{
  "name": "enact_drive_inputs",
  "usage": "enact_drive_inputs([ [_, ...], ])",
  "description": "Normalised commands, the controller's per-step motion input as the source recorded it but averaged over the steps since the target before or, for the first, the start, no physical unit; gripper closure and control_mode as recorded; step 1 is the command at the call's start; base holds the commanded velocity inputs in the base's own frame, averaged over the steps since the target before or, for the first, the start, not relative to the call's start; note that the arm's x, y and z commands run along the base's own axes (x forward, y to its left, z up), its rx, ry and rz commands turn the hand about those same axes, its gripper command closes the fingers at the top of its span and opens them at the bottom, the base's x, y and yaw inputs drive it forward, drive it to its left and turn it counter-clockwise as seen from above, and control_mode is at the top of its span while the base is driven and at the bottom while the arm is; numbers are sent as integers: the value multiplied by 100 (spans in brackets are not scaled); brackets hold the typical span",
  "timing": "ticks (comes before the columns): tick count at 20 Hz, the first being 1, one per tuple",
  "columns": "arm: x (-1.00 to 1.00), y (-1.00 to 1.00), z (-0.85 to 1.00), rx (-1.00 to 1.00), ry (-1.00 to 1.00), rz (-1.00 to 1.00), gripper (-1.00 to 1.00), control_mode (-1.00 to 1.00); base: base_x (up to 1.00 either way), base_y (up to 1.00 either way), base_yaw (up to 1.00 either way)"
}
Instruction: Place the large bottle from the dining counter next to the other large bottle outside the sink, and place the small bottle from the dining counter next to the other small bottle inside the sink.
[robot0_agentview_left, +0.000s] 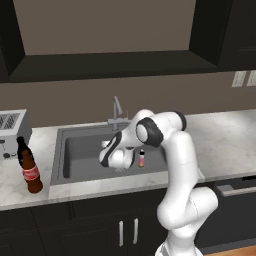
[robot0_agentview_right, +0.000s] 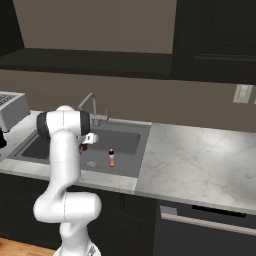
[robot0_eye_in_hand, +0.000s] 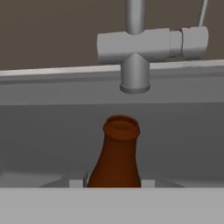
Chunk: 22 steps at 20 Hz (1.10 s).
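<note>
Left base view: large cola bottle (robot0_agentview_left: 30, 170) upright on the worktop left of the sink (robot0_agentview_left: 75, 150); another small bottle (robot0_agentview_left: 141, 158) stands in the basin.
Right base view: arm over the sink.
Hand view: gripper (robot0_eye_in_hand: 114, 183) clamped on small bottle (robot0_eye_in_hand: 117, 153), below the faucet (robot0_eye_in_hand: 140, 43).

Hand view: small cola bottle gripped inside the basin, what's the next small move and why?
Probably lower it a little, then open the jaws. The small cola bottle is upright in the shut gripper over the sink, near the other small bottle. Whether its base touches the sink floor can't be seen.
</note>
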Motion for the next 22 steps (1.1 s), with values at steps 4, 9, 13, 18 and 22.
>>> enact_drive_inputs([
  [4,7,0,-19,1,0,0,100,-100,0,0,0],
  [9,1,-7,-21,1,0,0,100,-100,0,0,0],
  [13,0,-17,-23,0,0,0,100,-100,0,0,0],
  [18,0,-24,-22,0,0,0,100,-100,0,0,0],
  [22,0,-26,-21,0,0,0,100,-100,0,0,0],
])
